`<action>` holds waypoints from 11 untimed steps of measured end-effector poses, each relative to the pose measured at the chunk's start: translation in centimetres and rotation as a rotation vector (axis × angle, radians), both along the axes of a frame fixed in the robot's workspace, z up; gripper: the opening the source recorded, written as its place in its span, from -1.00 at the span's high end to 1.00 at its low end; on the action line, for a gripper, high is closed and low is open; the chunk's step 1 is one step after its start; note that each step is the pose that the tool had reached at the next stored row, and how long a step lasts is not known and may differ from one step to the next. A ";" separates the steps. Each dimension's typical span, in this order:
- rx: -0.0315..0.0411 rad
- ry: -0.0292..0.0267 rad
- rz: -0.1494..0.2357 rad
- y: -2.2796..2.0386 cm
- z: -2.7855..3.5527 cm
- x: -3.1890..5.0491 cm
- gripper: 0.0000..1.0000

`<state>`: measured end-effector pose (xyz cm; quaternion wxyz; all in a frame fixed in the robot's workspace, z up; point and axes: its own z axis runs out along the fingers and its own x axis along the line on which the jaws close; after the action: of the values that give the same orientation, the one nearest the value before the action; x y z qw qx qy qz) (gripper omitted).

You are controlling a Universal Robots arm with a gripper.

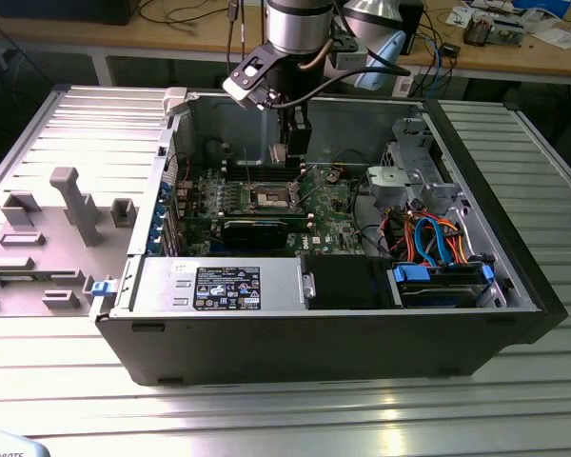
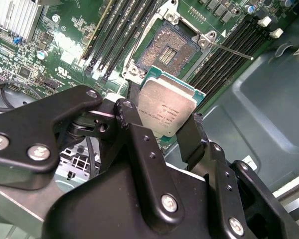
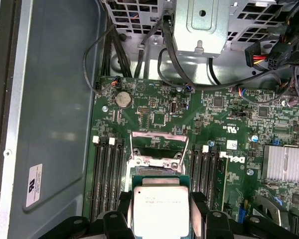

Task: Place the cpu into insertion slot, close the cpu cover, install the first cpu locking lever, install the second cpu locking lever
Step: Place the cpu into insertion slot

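My gripper is shut on the cpu, a flat square chip with a silvery top on a green backing, gripped by its two side edges. It hangs above and just short of the insertion slot, whose pale contact field lies bare inside a metal rim. In the first wrist view the cpu covers part of the socket, and the cpu cover stands tipped up behind it. One thin locking lever sticks out sideways, unlatched. In the exterior view the gripper hovers over the insertion slot inside the open computer case.
Black memory slots flank the socket on both sides. A long black expansion card lies in front of it, a finned heatsink to one side, and a drive cage with cables at the exterior view's right. Case walls enclose everything.
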<state>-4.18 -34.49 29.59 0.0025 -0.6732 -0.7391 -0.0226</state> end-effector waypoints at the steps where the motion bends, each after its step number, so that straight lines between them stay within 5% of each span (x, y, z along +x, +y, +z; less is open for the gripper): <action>1: 0.0000 0.0001 0.000 0.00 0.00 -0.01 -0.08; 11: 0.0001 0.0012 -0.028 0.02 -0.73 -0.04 -0.08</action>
<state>-4.22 -34.47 28.86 0.0026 -0.6835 -0.7296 -0.0223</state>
